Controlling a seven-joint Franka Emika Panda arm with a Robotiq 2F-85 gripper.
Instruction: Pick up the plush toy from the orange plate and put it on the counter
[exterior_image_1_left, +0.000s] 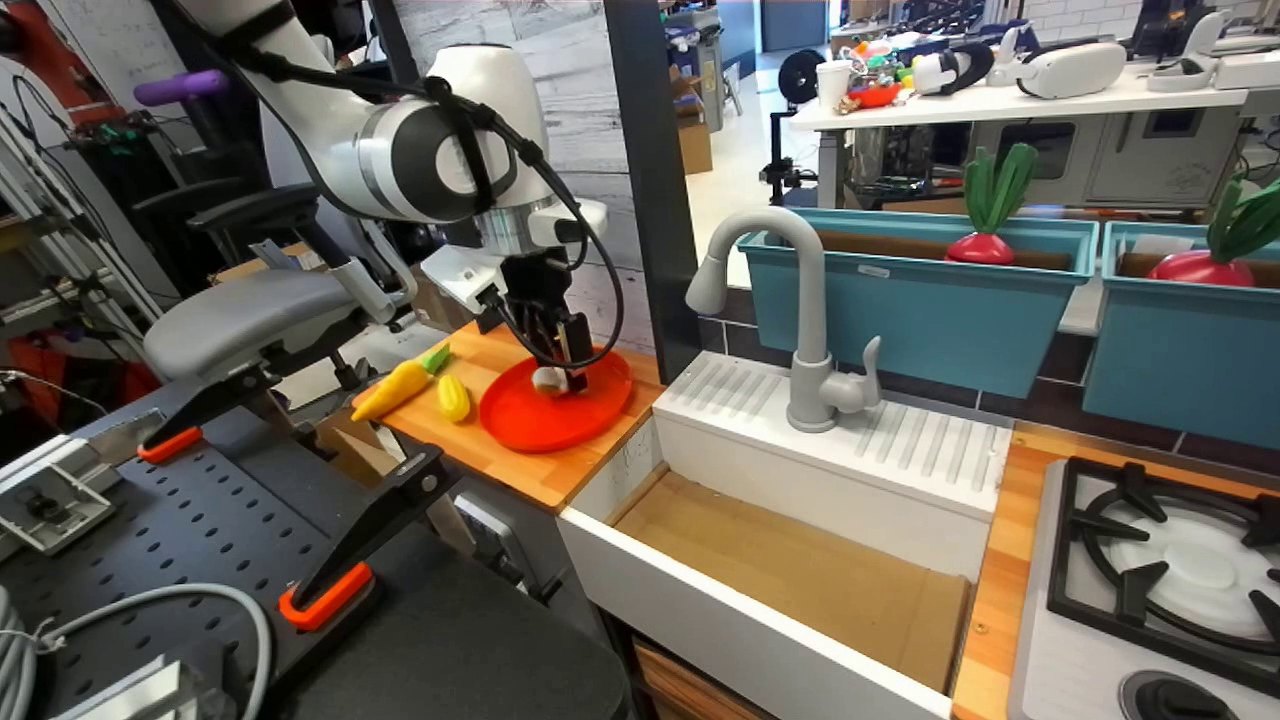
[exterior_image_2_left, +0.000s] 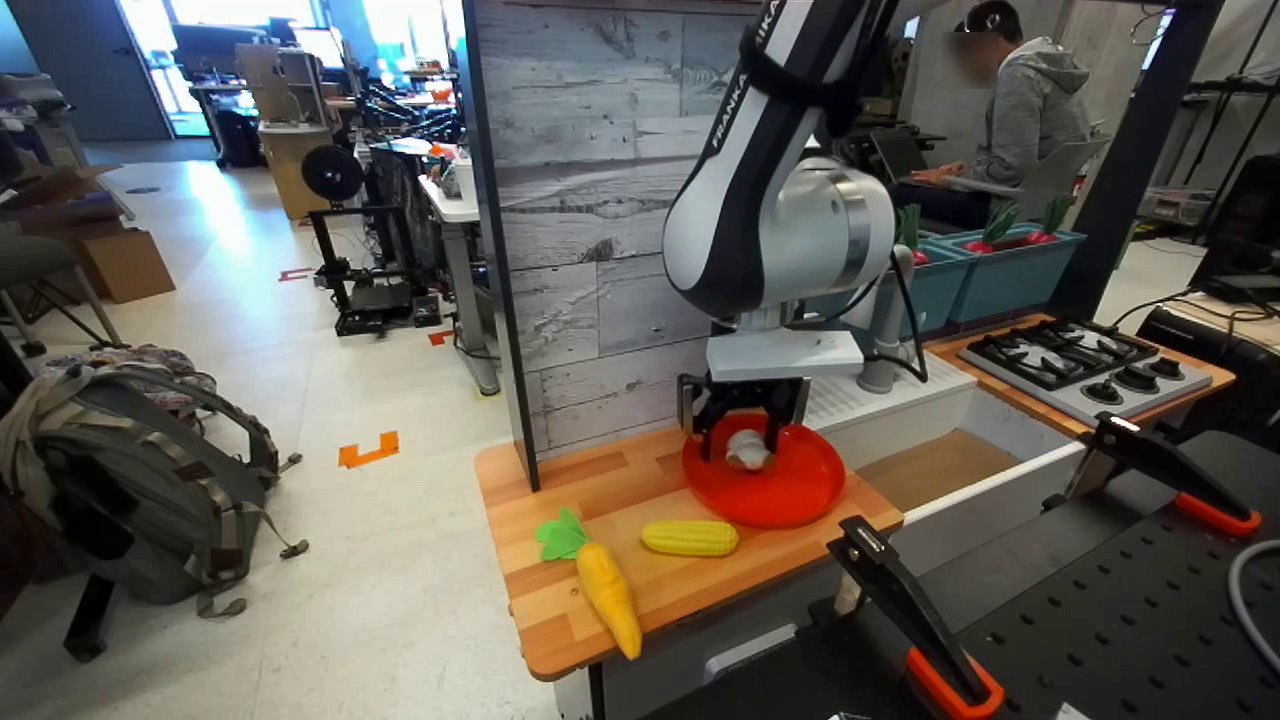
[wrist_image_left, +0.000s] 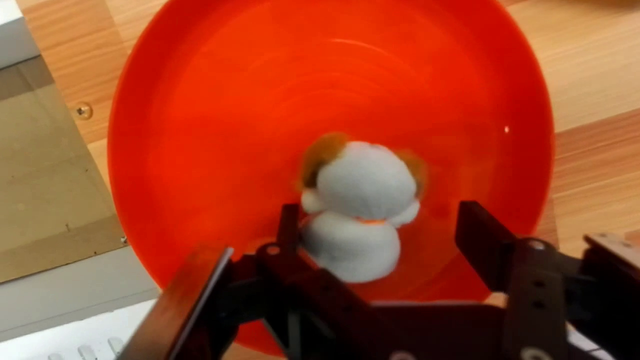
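Observation:
The plush toy is a small whitish lump with brown ears, lying on the orange plate. It also shows in both exterior views. The plate rests on the wooden counter. My gripper is open and lowered over the plate, also visible in both exterior views. Its fingers stand on either side of the toy. In the wrist view the left finger is close beside the toy; a wide gap separates the right finger from it. Whether the left finger touches it I cannot tell.
A yellow corn piece and a long green-and-yellow piece lie on the counter beside the plate. The white sink with its grey faucet adjoins the counter. A grey wood-patterned wall rises behind the plate.

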